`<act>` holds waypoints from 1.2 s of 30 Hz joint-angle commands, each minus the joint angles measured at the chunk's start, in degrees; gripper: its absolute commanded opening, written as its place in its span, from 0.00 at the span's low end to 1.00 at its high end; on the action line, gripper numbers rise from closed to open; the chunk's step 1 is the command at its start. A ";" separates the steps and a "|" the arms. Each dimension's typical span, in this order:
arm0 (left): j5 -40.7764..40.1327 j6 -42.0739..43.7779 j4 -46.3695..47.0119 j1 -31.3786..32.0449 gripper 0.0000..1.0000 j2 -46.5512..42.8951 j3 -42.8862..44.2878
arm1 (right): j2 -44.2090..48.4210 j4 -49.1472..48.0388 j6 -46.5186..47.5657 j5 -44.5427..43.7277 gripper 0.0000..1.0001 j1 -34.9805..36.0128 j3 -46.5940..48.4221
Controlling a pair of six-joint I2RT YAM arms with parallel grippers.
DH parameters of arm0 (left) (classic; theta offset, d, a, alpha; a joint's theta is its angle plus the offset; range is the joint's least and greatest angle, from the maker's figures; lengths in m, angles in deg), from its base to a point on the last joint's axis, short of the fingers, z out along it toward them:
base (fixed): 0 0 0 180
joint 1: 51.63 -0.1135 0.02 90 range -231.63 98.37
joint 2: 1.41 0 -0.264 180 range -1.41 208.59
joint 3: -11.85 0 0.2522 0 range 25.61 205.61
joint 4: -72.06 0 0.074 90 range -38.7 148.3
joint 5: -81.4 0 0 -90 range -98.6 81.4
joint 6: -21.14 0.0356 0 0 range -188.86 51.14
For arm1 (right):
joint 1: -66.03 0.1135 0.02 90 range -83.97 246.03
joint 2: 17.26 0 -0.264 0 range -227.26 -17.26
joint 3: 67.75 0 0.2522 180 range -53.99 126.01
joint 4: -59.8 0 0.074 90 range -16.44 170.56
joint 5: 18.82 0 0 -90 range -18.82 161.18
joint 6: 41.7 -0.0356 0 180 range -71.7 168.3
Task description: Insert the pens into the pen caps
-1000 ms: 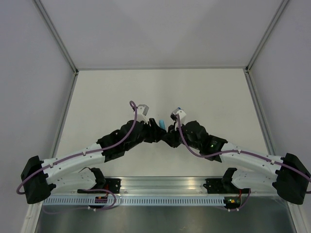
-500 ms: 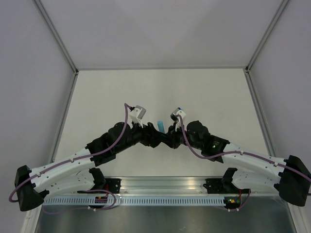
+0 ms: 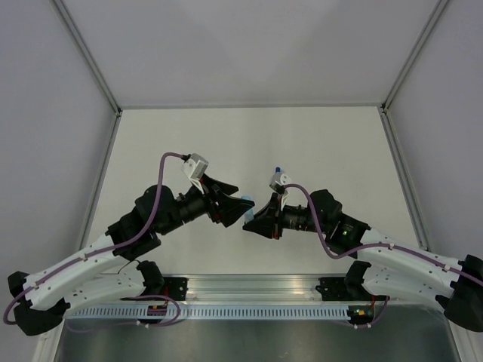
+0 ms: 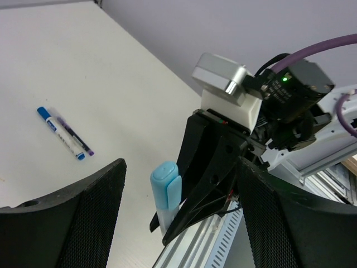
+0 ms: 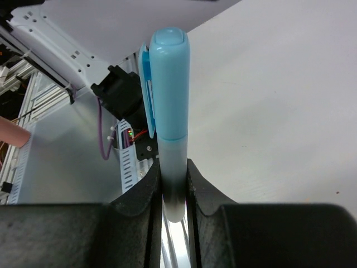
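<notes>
Right gripper (image 5: pixel 174 181): closed down on a pen (image 5: pixel 172 159), jaws pinching the barrel from both sides, no gap visible btwn fingers and barrel. In the right wrist view the pen stands straight out of the jaws. Light blue cap (image 5: pixel 167 84) w/ clip sits on the pen's free end; cap's lower edge meets the barrel just above my fingertips. Other end of barrel visible btwn the fingers.

Left gripper (image 4: pixel 181 167): spread wide, nothing in it. Mesh-faced pads (image 4: pixel 72 223) sit at opposite sides of the left wrist view. The capped pen and right gripper show in the gap btwn them, touching neither pad as far as I can tell.

Top view: both grippers held above the table (image 3: pixel 332 136), facing each other tip to tip. Cap end points toward the left gripper, near it but apart.

Other pens, left wrist view: two lie side by side on the table, approx. parallel. One is a whitish pen (image 4: pixel 50 120) w/ blue end, the other a thin dark-purple pen (image 4: pixel 78 139). Touching or just beside each other, can't tell which. Both well apart from the grippers. In the top view a small blue bit (image 3: pixel 278 167) shows just beyond my right wrist camera (image 3: pixel 279 179); too small to identify.
</notes>
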 commanded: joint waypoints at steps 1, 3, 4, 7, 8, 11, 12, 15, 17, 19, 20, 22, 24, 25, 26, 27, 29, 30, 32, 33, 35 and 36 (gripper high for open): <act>2.59 2.41 2.02 0.16 0.84 -1.64 2.58 | 0.28 -5.35 -1.49 6.76 0.00 -0.07 -0.60; 3.39 2.76 2.81 0.16 0.84 -1.55 3.01 | 0.28 -5.70 -1.58 7.20 0.00 -0.07 -0.69; 3.74 3.03 2.81 0.16 0.83 -1.38 3.19 | 0.37 -5.70 -1.66 7.21 0.00 0.01 -0.69; 4.18 3.99 3.08 0.16 0.81 -0.85 3.37 | 0.72 -6.14 -1.84 7.91 0.00 0.01 -0.95; 4.62 4.17 3.08 0.16 0.79 -0.68 3.28 | 0.80 -6.40 -2.01 8.00 0.00 0.10 -0.95; 6.82 5.05 4.48 0.16 0.76 -0.15 2.49 | 1.07 -6.93 -2.45 8.79 0.00 0.10 -1.13; 7.17 5.49 4.92 0.16 0.74 0.29 2.23 | 0.98 -7.11 -2.63 9.05 0.00 0.01 -1.21; 7.44 5.75 5.19 0.16 0.71 1.17 1.88 | 0.81 -7.99 -2.98 10.02 0.00 0.01 -1.30; 7.88 5.75 5.45 0.16 0.68 1.61 1.18 | 0.81 -8.08 -3.07 10.11 0.00 0.01 -1.30; 8.23 5.58 7.81 0.16 0.65 1.87 0.65 | 0.72 -8.25 -3.07 10.28 0.00 0.10 -1.39; 8.40 5.49 8.17 0.16 0.65 1.96 0.03 | 0.72 -8.34 -3.16 10.37 0.00 0.01 -1.39; 8.75 5.14 9.49 0.16 0.60 2.22 -0.58 | 0.72 -8.43 -3.25 10.46 0.00 0.10 -1.48; 9.37 4.35 10.11 0.08 0.47 2.23 -1.55 | 1.07 -8.43 -3.33 10.46 0.00 0.01 -1.48; 10.59 4.00 10.54 0.16 0.43 2.31 -1.99 | 1.24 -8.52 -3.33 10.46 0.00 0.10 -1.57; 11.21 3.56 11.51 0.16 0.40 2.49 -3.12 | 1.42 -8.60 -3.33 10.46 0.00 0.10 -1.65; 11.91 2.60 12.12 0.16 0.37 2.49 -3.74 | 1.68 -8.69 -3.33 10.37 0.00 0.01 -1.74; 14.20 1.19 14.31 0.08 0.33 2.75 -6.11 | 2.04 -9.30 -3.42 10.37 0.00 0.10 -1.92; 15.60 0.75 15.02 0.08 0.27 2.93 -6.73 | 2.21 -9.57 -3.42 10.37 0.00 0.01 -1.83; 17.27 -0.30 16.52 0.08 0.15 3.37 -8.75 | 2.30 -9.48 -3.25 9.76 0.00 0.10 -2.00; 18.41 -0.75 17.83 0.16 0.02 4.15 -9.28 | 2.39 -9.48 -3.16 9.32 0.00 0.10 -2.01; 21.58 -1.97 19.07 0.16 0.02 4.68 -10.77 | 2.74 -9.92 -2.99 7.66 0.00 0.01 -2.36; 23.94 -2.24 20.38 0.16 0.02 5.03 -11.22 | 3.00 -10.01 -3.07 7.04 0.00 0.10 -2.44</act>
